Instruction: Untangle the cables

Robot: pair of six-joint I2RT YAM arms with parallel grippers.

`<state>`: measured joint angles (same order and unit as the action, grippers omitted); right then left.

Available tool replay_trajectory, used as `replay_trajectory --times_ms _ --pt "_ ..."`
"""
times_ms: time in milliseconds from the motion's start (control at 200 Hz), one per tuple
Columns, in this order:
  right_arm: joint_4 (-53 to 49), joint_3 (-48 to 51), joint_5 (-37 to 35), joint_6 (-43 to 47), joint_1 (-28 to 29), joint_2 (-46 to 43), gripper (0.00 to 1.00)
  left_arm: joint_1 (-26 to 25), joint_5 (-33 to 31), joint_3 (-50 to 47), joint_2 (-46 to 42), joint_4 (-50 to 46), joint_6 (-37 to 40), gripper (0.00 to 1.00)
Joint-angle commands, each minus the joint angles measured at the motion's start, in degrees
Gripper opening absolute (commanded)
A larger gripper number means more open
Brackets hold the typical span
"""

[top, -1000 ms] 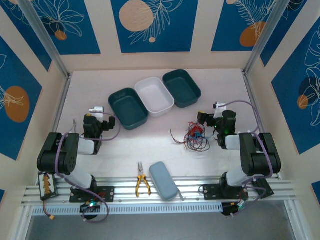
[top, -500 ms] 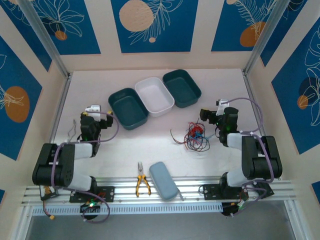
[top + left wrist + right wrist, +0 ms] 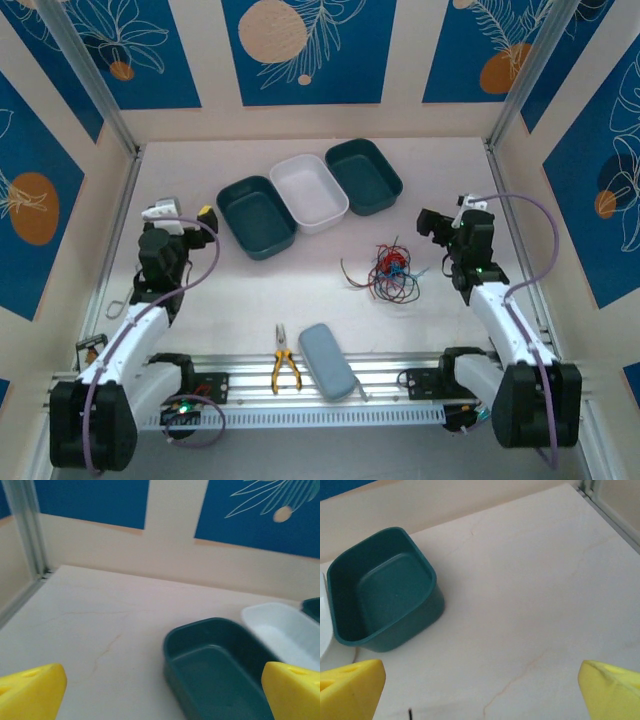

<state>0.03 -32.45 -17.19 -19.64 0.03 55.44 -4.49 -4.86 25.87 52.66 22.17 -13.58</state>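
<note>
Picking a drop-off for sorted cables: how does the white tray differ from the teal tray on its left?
The white tray is white and sits mid-row; the teal tray is dark teal, at the row's left end, set nearer the front. Both are empty rounded rectangles.

On the counter, a slanted row runs along the far middle: left bin, middle bin, right bin. The cables lie nearer, right of centre. At the near edge the pliers lie just left of the case.

white tray cropped at edge, cables indistinct
</note>
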Motion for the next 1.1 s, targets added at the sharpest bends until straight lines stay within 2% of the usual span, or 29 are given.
replay_trajectory --times_ms 0,145,310,465,625,775,950,1095 --pt "-17.4 -1.49 -1.31 -7.96 1.59 -3.78 0.99 -3.37 4.84 2.23 -1.46 -8.56 -8.34 1.0" --pt "-27.62 -4.24 -2.02 -12.42 6.65 -5.2 1.0 -12.78 2.08 1.59 -1.07 -8.07 -14.66 1.0" --pt "-34.95 -7.03 -0.12 -17.76 11.19 -3.59 0.89 -26.65 -4.09 4.16 5.06 -8.72 -16.86 1.0" --pt "-37.31 -9.04 4.46 -21.15 12.78 -0.29 0.77 -35.16 -3.84 6.97 13.17 -4.82 -16.99 1.0" --pt "-40.37 -12.26 6.75 -22.07 12.76 4.9 0.63 -39.29 -2.7 12.86 21.28 -6.31 -15.71 1.0" --pt "-40.84 -13.93 7.6 -21.76 12.48 7.78 0.57 -41.35 -0.55 17.98 27.99 -9.06 -14.88 1.0" --pt "-38.7 -13.32 12.1 -21.79 9.11 9.55 0.5 -42.22 3.98 21.87 35.3 -8.54 -16.26 0.89" --pt "-36.22 -12.5 15.85 -21.8 7.28 11.02 0.49 -43.2 6.0 25.25 40.59 -9.81 -15.89 0.83"
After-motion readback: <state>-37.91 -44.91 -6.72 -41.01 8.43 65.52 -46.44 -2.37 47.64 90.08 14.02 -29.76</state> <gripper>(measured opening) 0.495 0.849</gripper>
